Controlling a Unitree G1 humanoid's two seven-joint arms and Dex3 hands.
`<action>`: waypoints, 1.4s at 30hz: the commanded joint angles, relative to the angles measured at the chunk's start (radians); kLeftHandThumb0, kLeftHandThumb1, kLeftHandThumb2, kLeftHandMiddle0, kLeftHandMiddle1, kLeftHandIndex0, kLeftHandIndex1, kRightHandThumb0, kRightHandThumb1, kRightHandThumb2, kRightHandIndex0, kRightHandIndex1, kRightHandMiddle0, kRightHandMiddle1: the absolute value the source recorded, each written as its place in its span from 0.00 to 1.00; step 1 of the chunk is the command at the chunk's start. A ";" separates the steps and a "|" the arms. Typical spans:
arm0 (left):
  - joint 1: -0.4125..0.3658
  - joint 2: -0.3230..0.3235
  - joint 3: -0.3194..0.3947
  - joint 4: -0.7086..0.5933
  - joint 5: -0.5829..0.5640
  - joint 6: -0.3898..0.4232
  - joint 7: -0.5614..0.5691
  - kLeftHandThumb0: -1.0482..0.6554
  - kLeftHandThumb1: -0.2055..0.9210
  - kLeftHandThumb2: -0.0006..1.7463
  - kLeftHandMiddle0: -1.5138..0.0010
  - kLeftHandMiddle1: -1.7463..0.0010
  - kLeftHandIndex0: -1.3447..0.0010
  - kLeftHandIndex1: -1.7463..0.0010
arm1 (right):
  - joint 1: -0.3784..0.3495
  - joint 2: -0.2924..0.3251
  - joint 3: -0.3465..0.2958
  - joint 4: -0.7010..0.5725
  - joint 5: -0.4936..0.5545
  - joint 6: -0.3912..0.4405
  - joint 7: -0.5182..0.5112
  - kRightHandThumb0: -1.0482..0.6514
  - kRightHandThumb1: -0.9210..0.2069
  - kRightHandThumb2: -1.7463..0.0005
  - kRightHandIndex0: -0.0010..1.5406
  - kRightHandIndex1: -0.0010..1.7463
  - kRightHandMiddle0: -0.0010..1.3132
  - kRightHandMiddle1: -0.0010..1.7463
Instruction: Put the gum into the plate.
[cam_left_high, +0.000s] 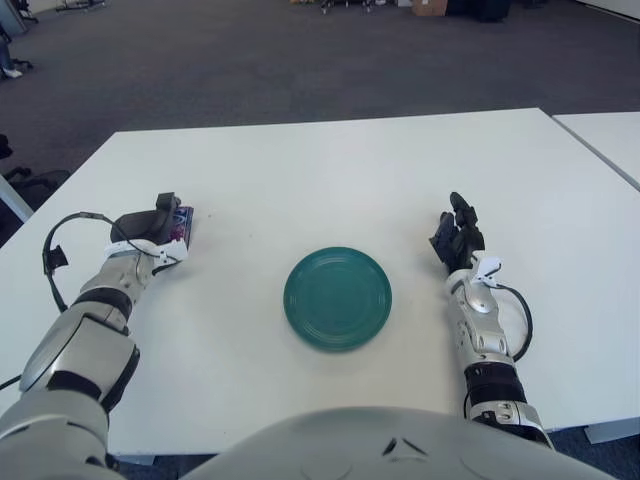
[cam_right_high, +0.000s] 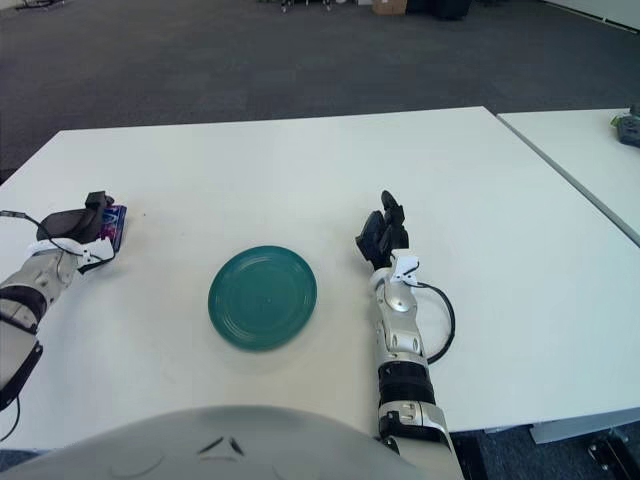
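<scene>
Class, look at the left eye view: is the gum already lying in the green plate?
No. The plate holds nothing, and the gum is far to its left at the left hand.

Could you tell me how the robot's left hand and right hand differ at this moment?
The left hand is at the small blue and pink gum pack, fingers curled against it; the right hand touches nothing. The left hand is left of the round teal plate, the right hand to its right. Both are over the white table.
</scene>
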 joint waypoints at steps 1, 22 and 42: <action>0.039 -0.030 -0.002 0.022 0.001 0.004 -0.033 0.62 0.33 0.77 0.44 0.29 0.51 0.00 | 0.016 0.006 -0.004 -0.023 -0.002 0.048 -0.016 0.22 0.00 0.53 0.15 0.01 0.00 0.24; 0.075 0.109 0.201 -0.497 -0.074 -0.045 -0.002 0.62 0.28 0.84 0.47 0.15 0.54 0.00 | 0.075 0.015 0.035 -0.191 -0.016 0.181 -0.019 0.28 0.00 0.52 0.19 0.01 0.00 0.27; 0.197 0.047 0.325 -1.204 -0.027 0.173 -0.230 0.62 0.38 0.81 0.55 0.04 0.65 0.00 | 0.082 0.013 0.034 -0.178 0.007 0.184 0.004 0.29 0.00 0.53 0.18 0.00 0.00 0.24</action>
